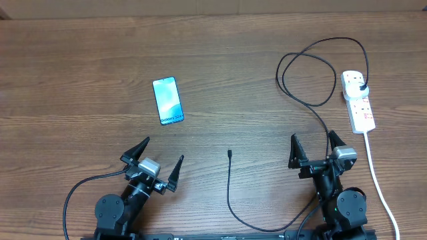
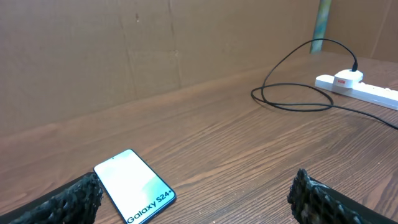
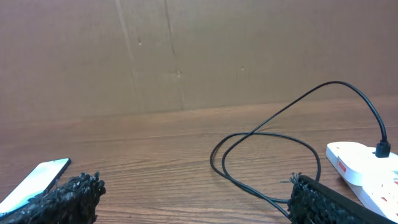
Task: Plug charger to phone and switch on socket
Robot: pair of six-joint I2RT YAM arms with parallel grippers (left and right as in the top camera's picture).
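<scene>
The phone [image 1: 168,101] lies flat, screen up, left of centre; it shows in the left wrist view [image 2: 134,186] with "Galaxy S24" text and at the left edge of the right wrist view [image 3: 38,177]. The white socket strip [image 1: 359,101] lies at the right, also seen in the wrist views [image 2: 364,88] [image 3: 365,167]. The charger's white plug [image 1: 362,88] sits in it. Its cable [image 1: 310,67] loops left, runs past the right arm, and ends in the connector tip [image 1: 229,154] at table centre. My left gripper [image 1: 155,159] and right gripper [image 1: 313,147] are open and empty, near the front edge.
The socket's thick white cord [image 1: 377,177] runs down the right side past the right arm. A brown cardboard wall [image 3: 199,50] stands behind the table. The charger cable curves along the front edge [image 1: 253,225] between the two arms.
</scene>
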